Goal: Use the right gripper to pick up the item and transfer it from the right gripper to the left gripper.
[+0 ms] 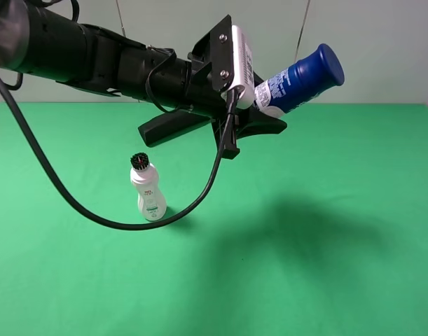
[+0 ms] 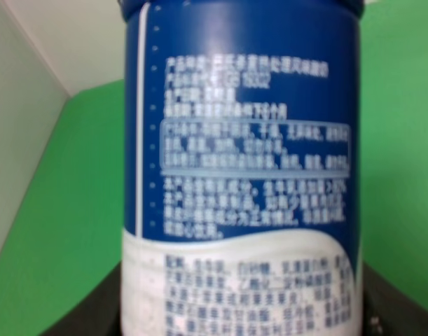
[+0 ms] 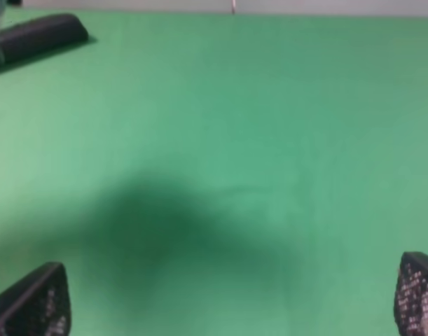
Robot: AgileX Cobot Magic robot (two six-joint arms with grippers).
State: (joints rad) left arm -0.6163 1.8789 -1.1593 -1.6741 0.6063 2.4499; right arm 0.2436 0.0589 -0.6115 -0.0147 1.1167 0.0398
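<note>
Aloft — one canister (image 1: 301,80) in left pincer (image 1: 261,117); one bottle (image 1: 149,192) standing.

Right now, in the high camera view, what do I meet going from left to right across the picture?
First the white bottle with the black bristly top → white box on the arm → blue-capped canister. The black oblong object and the cable overlap these, so I leave them out.

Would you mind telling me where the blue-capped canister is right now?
The canister is held aloft in the left gripper, upper centre-right of the exterior high view, above the green table and up-right of the small white bottle.
</note>
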